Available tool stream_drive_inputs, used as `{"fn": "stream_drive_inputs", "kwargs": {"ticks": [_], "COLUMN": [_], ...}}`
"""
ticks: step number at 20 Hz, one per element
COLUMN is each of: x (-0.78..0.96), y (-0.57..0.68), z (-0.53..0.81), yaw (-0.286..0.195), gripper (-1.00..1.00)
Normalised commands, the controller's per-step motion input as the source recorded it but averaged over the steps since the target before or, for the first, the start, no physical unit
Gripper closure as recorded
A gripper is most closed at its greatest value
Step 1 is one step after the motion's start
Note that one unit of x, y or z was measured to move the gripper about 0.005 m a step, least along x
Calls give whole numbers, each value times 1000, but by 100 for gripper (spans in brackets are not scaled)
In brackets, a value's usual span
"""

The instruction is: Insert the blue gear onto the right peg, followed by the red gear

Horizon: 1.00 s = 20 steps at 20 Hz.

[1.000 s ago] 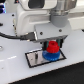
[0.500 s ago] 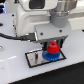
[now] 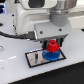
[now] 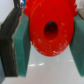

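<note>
The red gear sits between my gripper's fingers, directly above the blue gear, which lies on the grey black-rimmed plate. My gripper is shut on the red gear. In the wrist view the red gear fills the frame with its dark centre hole facing the camera, held between two teal pads. The right peg is hidden under the gears. The shorter pin is not discernible.
The plate lies on a white table. The arm's white body and a dark cable stand behind on the exterior view's left.
The gripper with the red gear has stayed at about the same height over the blue gear on the plate.
</note>
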Motion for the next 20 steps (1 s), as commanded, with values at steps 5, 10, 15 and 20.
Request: {"fn": "stream_drive_inputs", "kwargs": {"ticks": [5,10,15,20], "x": [220,124,1,-4], "y": [-24,5,161,146], "z": [-272,-119,333,511], "yaw": [0,0,0,0], "gripper": [100,-100,-100,-100]}}
